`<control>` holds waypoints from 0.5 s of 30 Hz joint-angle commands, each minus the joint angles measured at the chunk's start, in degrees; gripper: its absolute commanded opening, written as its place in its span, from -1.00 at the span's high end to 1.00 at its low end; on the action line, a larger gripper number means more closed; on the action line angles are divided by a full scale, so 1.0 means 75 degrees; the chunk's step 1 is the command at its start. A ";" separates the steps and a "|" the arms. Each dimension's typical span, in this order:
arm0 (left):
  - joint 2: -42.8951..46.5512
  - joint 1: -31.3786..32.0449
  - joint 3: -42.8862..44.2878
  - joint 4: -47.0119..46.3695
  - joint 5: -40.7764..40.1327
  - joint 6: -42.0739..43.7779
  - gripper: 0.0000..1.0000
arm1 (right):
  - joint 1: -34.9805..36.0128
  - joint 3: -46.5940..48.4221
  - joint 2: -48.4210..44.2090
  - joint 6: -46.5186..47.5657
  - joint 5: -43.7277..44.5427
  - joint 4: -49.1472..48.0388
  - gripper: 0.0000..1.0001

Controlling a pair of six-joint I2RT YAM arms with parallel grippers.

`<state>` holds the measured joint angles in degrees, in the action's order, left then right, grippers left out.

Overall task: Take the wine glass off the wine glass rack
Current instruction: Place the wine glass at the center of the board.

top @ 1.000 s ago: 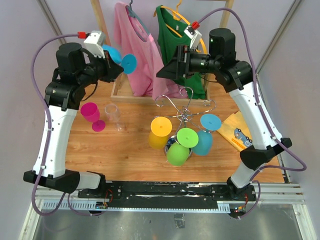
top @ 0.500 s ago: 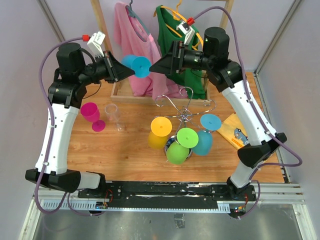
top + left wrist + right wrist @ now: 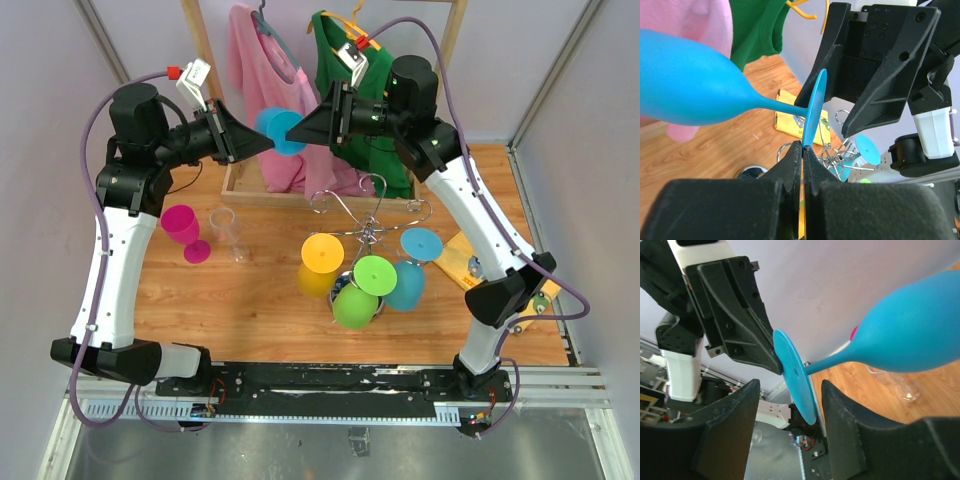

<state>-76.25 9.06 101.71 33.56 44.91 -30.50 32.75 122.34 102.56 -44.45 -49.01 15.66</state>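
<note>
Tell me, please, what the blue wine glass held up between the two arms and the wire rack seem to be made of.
The blue wine glass looks like plastic with a smooth, satin finish: the colour is solid, nothing shows through it, and its highlights are soft. The wine glass rack looks like chrome-plated metal wire: it is thin and silver, with bright glints along its curls.

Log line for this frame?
left fingers shut on blue wine glass foot | right fingers open around foot | glass off rack
</note>
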 commanded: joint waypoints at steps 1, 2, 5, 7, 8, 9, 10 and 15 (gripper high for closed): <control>0.0135 -0.0075 -0.0036 -0.0442 0.0380 -0.0185 0.99 | 0.0119 -0.0027 -0.0099 -0.0260 -0.0323 -0.0604 0.13; 0.0135 -0.0082 -0.0048 -0.0454 0.0387 -0.0187 1.00 | 0.0121 -0.0069 -0.0119 -0.0299 -0.0341 -0.0665 0.35; 0.0152 -0.0073 -0.0118 -0.0465 0.0394 -0.0181 0.99 | 0.0121 -0.0220 -0.0196 -0.0365 -0.0378 -0.0834 0.95; 0.0158 -0.0084 -0.0154 -0.0478 0.0375 -0.0167 1.00 | 0.0119 -0.0332 -0.0280 -0.0375 -0.0405 -0.0913 0.98; 0.0169 -0.0083 -0.0170 -0.0467 0.0360 -0.0138 0.99 | 0.0118 -0.0417 -0.0322 -0.0394 -0.0422 -0.0961 0.99; 0.0169 -0.0098 -0.0170 -0.0461 0.0318 -0.0111 0.97 | 0.0121 -0.0461 -0.0360 -0.0398 -0.0425 -0.1001 0.99; 0.0167 -0.0155 -0.0189 -0.0456 0.0298 -0.0095 0.81 | 0.0115 -0.0496 -0.0398 -0.0410 -0.0439 -0.1041 0.99; 0.0236 -0.1359 -0.0980 -0.1216 0.0968 -0.0956 -0.36 | 0.0018 -0.0819 -0.0709 -0.0999 -0.0734 -0.1863 0.99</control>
<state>-75.66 5.67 99.02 30.46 47.81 -32.40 32.86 118.24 101.45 -47.62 -51.37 9.91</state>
